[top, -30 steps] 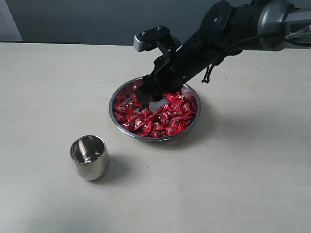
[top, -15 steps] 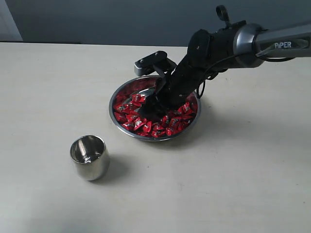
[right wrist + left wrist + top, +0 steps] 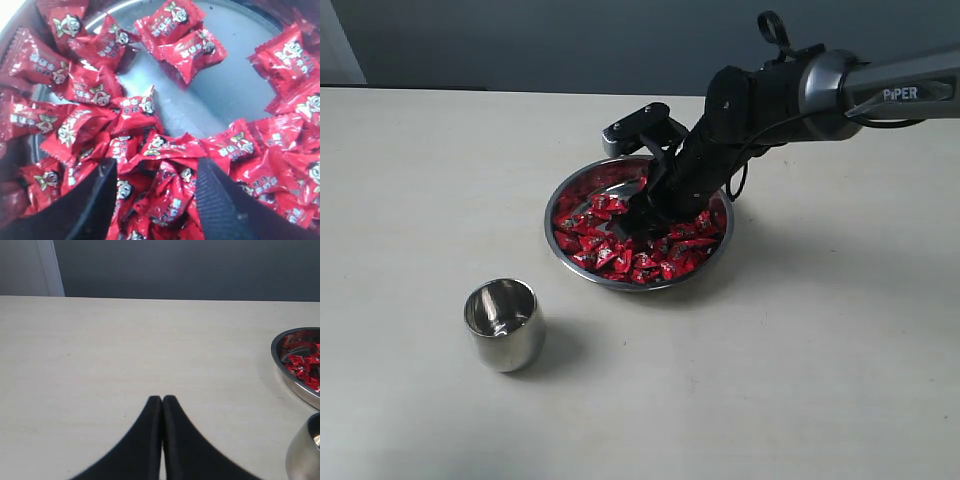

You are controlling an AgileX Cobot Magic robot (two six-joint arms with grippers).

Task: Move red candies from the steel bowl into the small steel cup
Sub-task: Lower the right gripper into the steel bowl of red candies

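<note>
The steel bowl (image 3: 550, 232) sits mid-table, full of red candies (image 3: 620, 256). My right gripper (image 3: 628, 222) is down inside it, tips among the sweets. In the right wrist view that gripper (image 3: 156, 165) is open, its fingers (image 3: 100, 200) pushed into the heap with several red candies (image 3: 172, 197) between them; the bowl's bare bottom (image 3: 225, 85) shows beyond. The small steel cup (image 3: 503, 322) stands upright and empty, nearer the front left. My left gripper (image 3: 162, 399) is shut with nothing in it over bare table, with the bowl's rim (image 3: 280, 365) and the cup (image 3: 302, 455) at that view's edge.
The beige table (image 3: 820, 350) stretches around the bowl and cup. A dark wall (image 3: 520, 40) runs behind the table's far edge. The right arm (image 3: 800, 85) slants in from the right over the bowl's far side.
The right gripper has come down from just above the bowl's far rim into the candies, and the arm now lies lower. Cup and bowl have stayed put.
</note>
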